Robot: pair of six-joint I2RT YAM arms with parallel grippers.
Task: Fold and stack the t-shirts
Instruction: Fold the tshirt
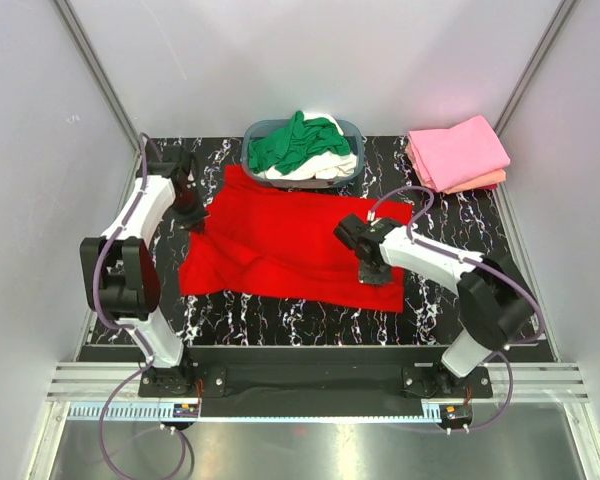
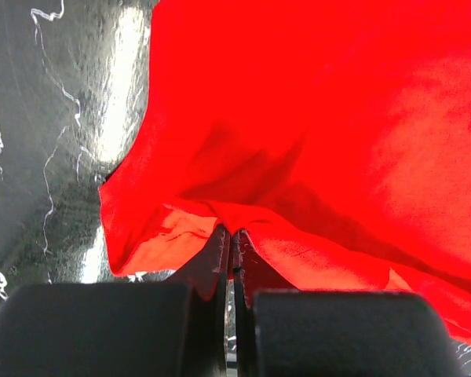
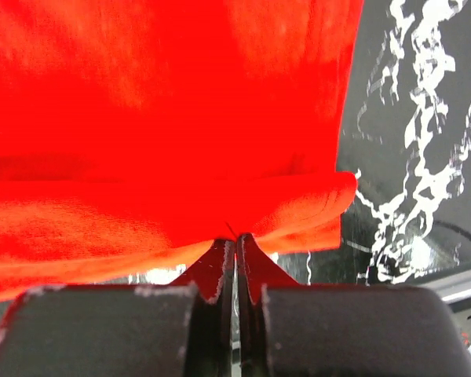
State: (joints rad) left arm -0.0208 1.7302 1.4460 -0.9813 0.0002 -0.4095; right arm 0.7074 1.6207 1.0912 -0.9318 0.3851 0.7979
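Observation:
A bright red t-shirt lies spread across the black marbled table, partly rumpled. My left gripper is at the shirt's left edge, shut on a fold of red cloth; in the left wrist view the gripper has its jaws pressed together with fabric pinched at the tips. My right gripper is at the shirt's near right part, also shut on the red cloth; in the right wrist view the gripper pinches a doubled hem. Green and white t-shirts fill the basket.
The blue-grey basket stands at the back centre, touching the red shirt's far edge. A folded pink t-shirt lies on a salmon one at the back right. White walls enclose the table on three sides.

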